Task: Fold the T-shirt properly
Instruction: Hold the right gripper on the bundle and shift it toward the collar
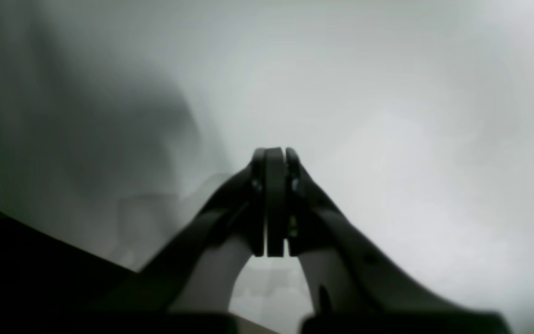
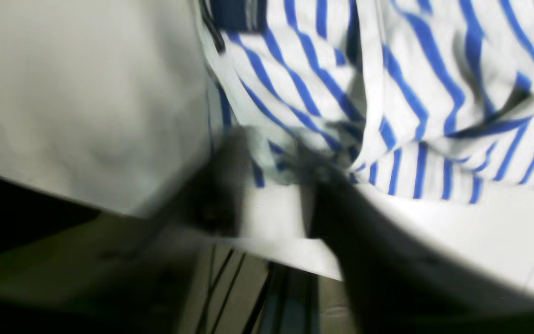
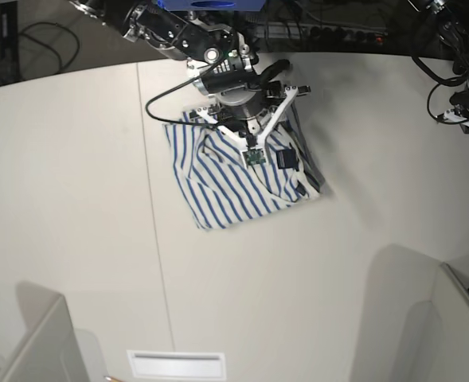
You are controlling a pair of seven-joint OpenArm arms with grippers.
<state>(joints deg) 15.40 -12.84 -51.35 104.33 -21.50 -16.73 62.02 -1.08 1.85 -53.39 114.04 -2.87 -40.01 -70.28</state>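
- Base view, left part: bare white table (image 3: 75, 199); a seam line runs near to far through it, left of the cloth.
- Near edge, left: a grey box corner (image 3: 47, 342) and a flat white slotted tray (image 3: 176, 364).
- Centre, far half of the table: the T-shirt (image 3: 222, 187), white with blue stripes, lies in a bunched, roughly folded patch, its edges uneven, a small dark label (image 3: 285, 159) on its right part.
- The right arm (image 3: 194, 40) reaches in from the far edge and hangs over the far part of the T-shirt; its wrist hides the cloth under it.
- Right wrist view: the right gripper (image 2: 271, 185) is blurred and hovers well above the rumpled striped cloth near the table's edge. There is a gap between the two dark fingers (image 2: 220, 190) with pale surface showing through it; cannot tell if any cloth is caught.
- Base view, far right corner: the left arm (image 3: 461, 76) sits at the table's edge, well apart from the T-shirt.
- Left wrist view: the left gripper (image 1: 275, 155) has its jaws pressed together, nothing between them; only a blurry grey-white surface lies behind it.
- Near right, base view: a grey partition panel (image 3: 417, 318) stands on the table.
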